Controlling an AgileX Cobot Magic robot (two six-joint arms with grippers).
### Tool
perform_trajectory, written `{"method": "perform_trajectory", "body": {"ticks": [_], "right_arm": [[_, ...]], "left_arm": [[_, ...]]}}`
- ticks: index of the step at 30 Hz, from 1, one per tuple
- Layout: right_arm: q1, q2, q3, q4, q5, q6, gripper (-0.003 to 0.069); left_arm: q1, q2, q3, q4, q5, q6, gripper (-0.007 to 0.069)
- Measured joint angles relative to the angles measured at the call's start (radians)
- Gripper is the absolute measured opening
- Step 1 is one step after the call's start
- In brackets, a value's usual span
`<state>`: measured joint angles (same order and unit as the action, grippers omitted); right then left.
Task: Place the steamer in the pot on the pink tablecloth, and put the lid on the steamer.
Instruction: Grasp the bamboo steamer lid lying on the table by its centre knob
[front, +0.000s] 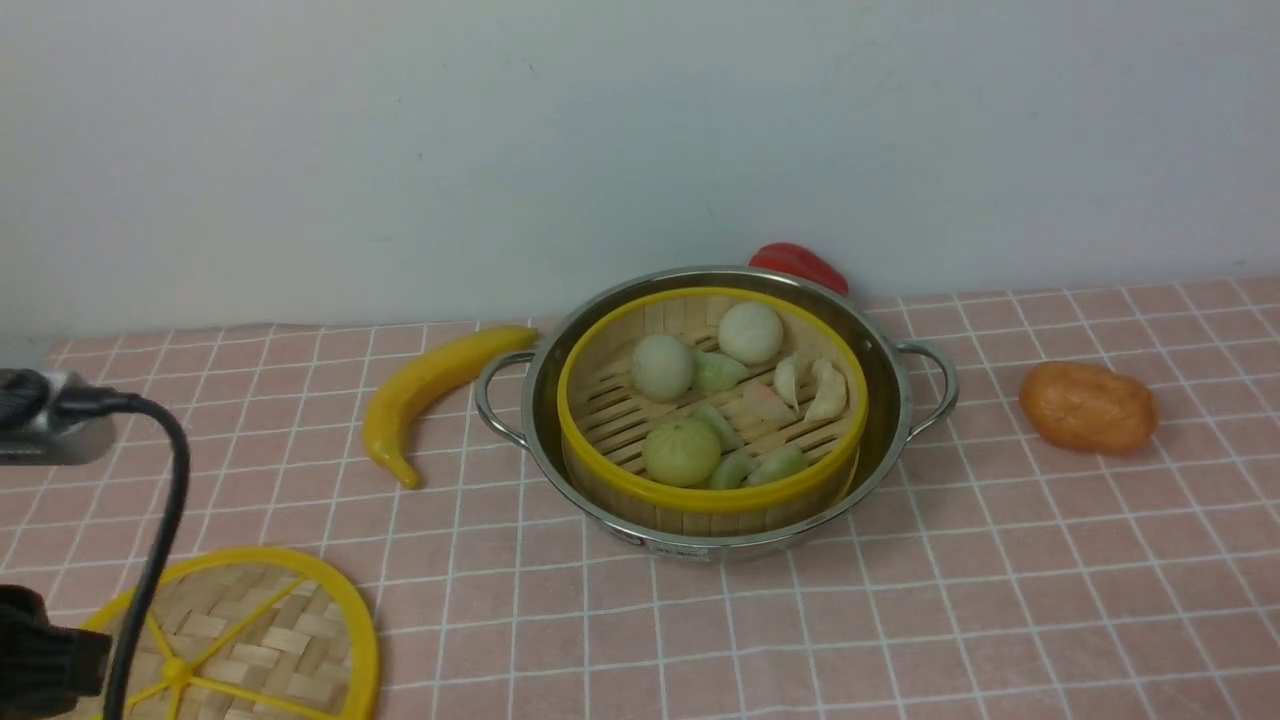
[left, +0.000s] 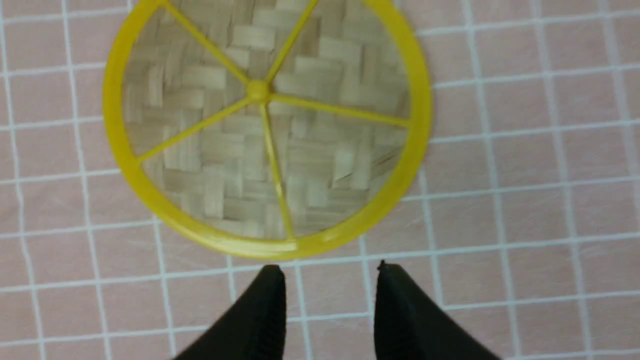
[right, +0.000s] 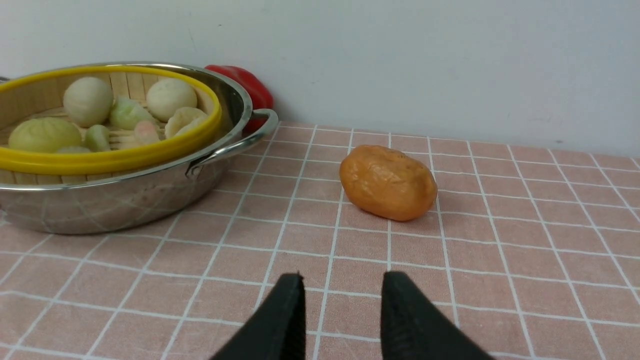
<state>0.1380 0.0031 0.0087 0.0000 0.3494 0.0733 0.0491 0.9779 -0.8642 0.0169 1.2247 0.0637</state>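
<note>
The steamer (front: 700, 497), a bamboo basket with yellow rims holding toy buns and dumplings, sits inside the shiny pot (front: 890, 400) at the middle of the pink tablecloth (front: 1000, 600). In the right wrist view the steamer (right: 100, 160) and pot (right: 125, 200) lie off to one side. The lid (front: 250, 640) lies flat on the cloth at the near left. My left gripper (left: 330, 270) hovers just beside the rim of the lid (left: 260, 150), open, with only cloth between its fingers. My right gripper (right: 345, 277) is open over bare cloth, apart from the pot.
A yellow toy banana (front: 430, 385) lies left of the pot. A red pepper (front: 800, 265) sits behind it against the white wall. An orange lumpy toy (front: 1088, 407) rests to the right, ahead of my right gripper. A black cable (front: 160, 520) hangs at the near left.
</note>
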Motion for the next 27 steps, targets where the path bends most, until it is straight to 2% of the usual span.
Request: {"method": "perform_trajectory", "body": {"ticks": [9,18,23,27], "right_arm": [[0.0,0.0,0.0,0.0,0.0,0.0,0.024],[0.0,0.0,0.0,0.0,0.0,0.0,0.024],[0.0,0.0,0.0,0.0,0.0,0.0,0.024],[0.0,0.0,0.0,0.0,0.0,0.0,0.024]], "left_arm": [[0.0,0.365,-0.039,0.032,-0.008,-0.007,0.0243],[0.0,0.501,-0.047,0.112,-0.172,-0.1,0.0243],[0.0,0.563,-0.047,0.12,-0.206,-0.111,0.0243],[0.0,0.609,-0.047,0.123,-0.29,-0.116,0.0243]]}}
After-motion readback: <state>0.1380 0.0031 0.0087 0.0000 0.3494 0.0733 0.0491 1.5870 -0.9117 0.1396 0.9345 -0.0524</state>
